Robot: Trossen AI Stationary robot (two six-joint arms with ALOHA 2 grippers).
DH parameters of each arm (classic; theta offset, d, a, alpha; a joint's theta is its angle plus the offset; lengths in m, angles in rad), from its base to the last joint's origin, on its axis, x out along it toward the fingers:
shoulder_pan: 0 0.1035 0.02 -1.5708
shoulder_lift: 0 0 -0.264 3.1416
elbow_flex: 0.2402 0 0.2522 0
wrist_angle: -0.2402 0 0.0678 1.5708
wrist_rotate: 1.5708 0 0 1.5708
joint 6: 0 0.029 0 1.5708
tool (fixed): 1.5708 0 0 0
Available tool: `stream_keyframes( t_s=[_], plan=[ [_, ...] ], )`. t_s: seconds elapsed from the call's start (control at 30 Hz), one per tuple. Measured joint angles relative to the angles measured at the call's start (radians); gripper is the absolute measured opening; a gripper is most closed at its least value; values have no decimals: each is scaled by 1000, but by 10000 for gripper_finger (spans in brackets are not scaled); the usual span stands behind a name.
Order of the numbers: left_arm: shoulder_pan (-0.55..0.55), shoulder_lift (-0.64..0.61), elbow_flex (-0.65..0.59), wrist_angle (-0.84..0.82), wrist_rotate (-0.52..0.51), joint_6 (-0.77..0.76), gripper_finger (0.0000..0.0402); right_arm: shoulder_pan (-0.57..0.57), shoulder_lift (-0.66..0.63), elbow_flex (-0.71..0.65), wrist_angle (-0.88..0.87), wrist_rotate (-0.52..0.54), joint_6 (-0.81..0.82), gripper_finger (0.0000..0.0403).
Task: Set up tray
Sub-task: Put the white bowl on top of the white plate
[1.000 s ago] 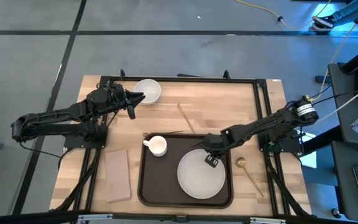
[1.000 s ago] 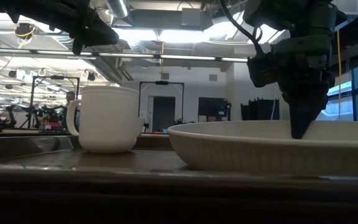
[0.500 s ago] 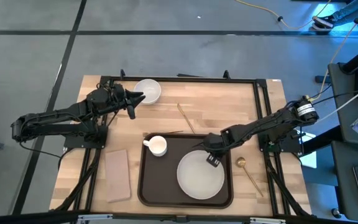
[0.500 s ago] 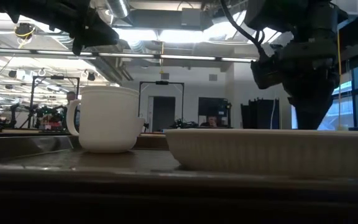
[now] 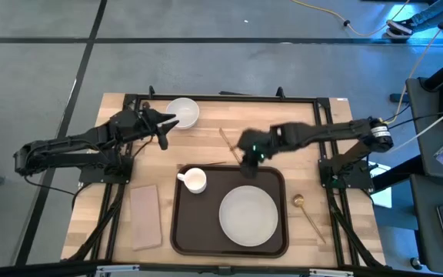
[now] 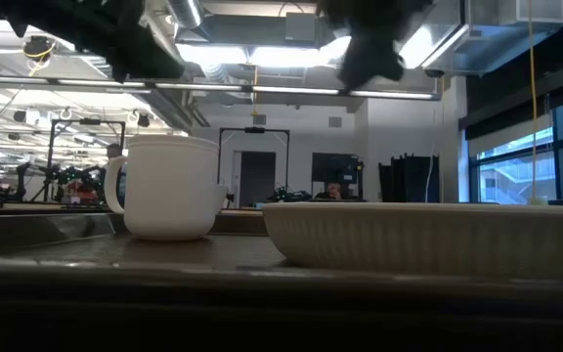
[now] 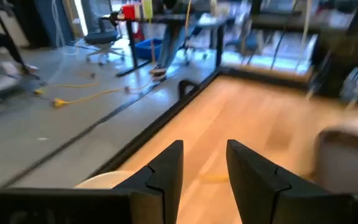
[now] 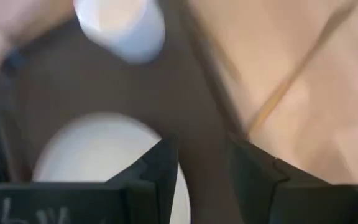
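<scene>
The dark brown tray (image 5: 187,223) lies at the table's near middle. On it a white plate (image 5: 248,217) lies flat and a white cup (image 5: 195,181) stands in the far left corner; both also show in the low view, the plate (image 6: 428,235) and the cup (image 6: 169,186). My right gripper (image 5: 248,151), blurred, hovers open above the tray's far edge; in its wrist view its fingers (image 8: 201,165) hang over the tray (image 8: 79,87). My left gripper (image 5: 169,123) is open beside a white bowl (image 5: 183,111) at the far edge; the bowl's rim (image 7: 104,182) shows below the fingers.
A tan napkin (image 5: 146,215) lies left of the tray. One chopstick (image 5: 230,145) lies beyond the tray, another (image 5: 208,164) along its far rim. A gold spoon (image 5: 307,211) lies right of the tray. Bare wood lies between bowl and right arm.
My right gripper has left the plate's far right rim, risen and swung toward the far left, and now hangs over the tray's far edge near the chopsticks. The plate, tipped up a second ago, has settled flat on the tray. My left arm has turned a little and its gripper is opening.
</scene>
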Motion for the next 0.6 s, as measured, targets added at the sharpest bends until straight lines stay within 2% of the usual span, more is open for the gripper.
stream_keyframes(
  t_s=[0.13,0.27,0.37,0.47,0.6],
  plan=[
    [33,23,2,-107,-10,107,124,-53,0,110,18,2,22,132],
    [102,93,16,-202,65,115,143,-80,0,208,17,1,22,132],
    [158,169,77,-318,109,100,157,-92,0,282,16,-3,21,132],
    [210,265,146,-433,116,150,166,-101,0,351,11,-4,13,132],
    [257,398,230,-443,119,267,173,-116,0,430,8,-5,-52,132]
  ],
)
